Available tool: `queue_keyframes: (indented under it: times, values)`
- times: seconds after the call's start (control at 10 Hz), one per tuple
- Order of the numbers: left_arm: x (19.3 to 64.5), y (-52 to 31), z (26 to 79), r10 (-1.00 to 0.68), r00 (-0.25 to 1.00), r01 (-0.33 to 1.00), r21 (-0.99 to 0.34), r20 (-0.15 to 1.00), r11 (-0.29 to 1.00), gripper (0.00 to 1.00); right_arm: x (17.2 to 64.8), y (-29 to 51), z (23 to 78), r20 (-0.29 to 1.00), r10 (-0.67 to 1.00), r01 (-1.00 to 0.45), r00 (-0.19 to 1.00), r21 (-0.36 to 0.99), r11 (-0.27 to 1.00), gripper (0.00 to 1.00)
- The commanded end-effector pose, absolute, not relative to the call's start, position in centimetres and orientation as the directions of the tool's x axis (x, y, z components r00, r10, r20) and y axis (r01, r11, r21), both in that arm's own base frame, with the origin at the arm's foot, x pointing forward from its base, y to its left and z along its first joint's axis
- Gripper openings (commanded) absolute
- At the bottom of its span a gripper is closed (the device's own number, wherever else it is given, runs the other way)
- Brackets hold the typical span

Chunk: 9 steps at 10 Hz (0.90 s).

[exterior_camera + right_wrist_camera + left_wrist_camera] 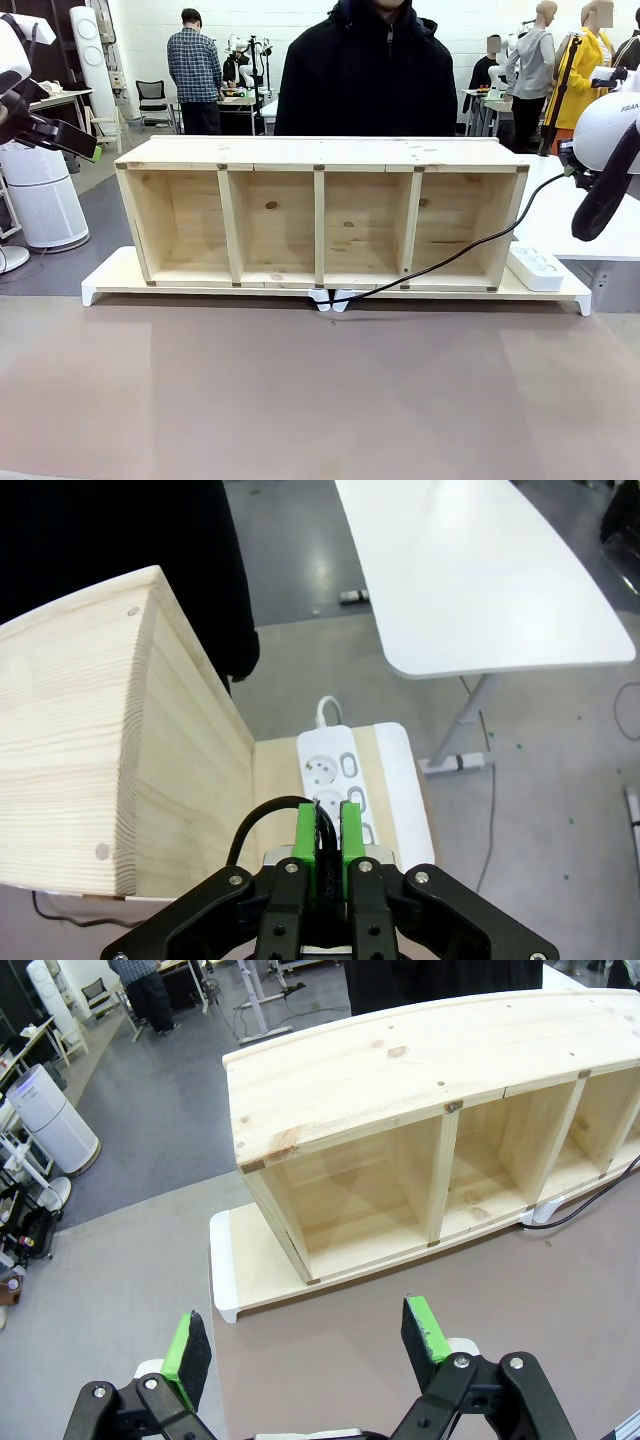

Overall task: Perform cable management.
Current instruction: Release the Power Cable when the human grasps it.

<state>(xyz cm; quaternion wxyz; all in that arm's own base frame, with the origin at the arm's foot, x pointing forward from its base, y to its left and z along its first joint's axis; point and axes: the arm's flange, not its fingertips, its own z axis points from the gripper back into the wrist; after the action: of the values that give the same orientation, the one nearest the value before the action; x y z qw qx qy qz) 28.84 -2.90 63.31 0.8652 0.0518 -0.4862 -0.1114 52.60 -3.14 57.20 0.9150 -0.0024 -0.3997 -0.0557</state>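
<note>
Nearest the robot lies the table (pixel 300 400), a flat matte brown-grey surface with a faintly paler band across it. At its far edge a pale wooden base (pixel 105 283) with white end pieces carries the shelf unit (pixel 320 215), a long box of pale knotty pine with four open square bays, visible grain and small brown marks at the joints.

The cable (pixel 440 262), thin, smooth and black, starts at about 6 o'clock from the shelf's middle, by two small white feet of the base. It hangs in front of the rightmost bay, then climbs toward 2 o'clock in front of the shelf's right end wall to the right arm. In the right wrist view the right gripper (pixel 328 832) has its green pads pressed close on the cable's black end (pixel 322 835), and the cord loops off toward 9 o'clock.

Just beyond those fingers, at 12 o'clock, lies the white power strip (pixel 340 770), a glossy rounded bar with round sockets, resting on the base beside the shelf's right end.

The left gripper (pixel 305 1345) hangs above the table's left part with its fingers spread wide and nothing between its ribbed green pads.

Behind the shelf, at 12 o'clock, stands a person in a black padded jacket (pixel 365 75).
</note>
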Motion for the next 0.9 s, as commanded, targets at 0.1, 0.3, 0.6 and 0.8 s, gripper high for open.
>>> queue_keyframes:
  times: [0.1,0.3,0.6,0.8]
  values:
    - [29.03,-2.95,63.33,-0.244,0.494,0.139,0.201,0.834,0.97,1.0,52.63,-3.03,57.32,0.736,-0.094,0.101,0.671,0.035,0.994,0.12]
    - [29.03,-2.95,63.33,-0.244,0.494,0.139,0.201,0.834,0.97,1.0,52.63,-3.03,57.32,0.736,-0.094,0.101,0.671,0.035,0.994,0.12]
    - [29.03,-2.95,63.33,-0.244,0.494,0.139,0.201,0.834,0.97,1.0,52.63,-3.03,57.32,0.736,-0.094,0.101,0.671,0.035,0.994,0.12]
    - [29.03,-2.95,63.33,-0.244,0.494,0.139,0.201,0.834,0.97,1.0,52.63,-3.03,57.32,0.736,-0.094,0.101,0.671,0.035,0.994,0.12]
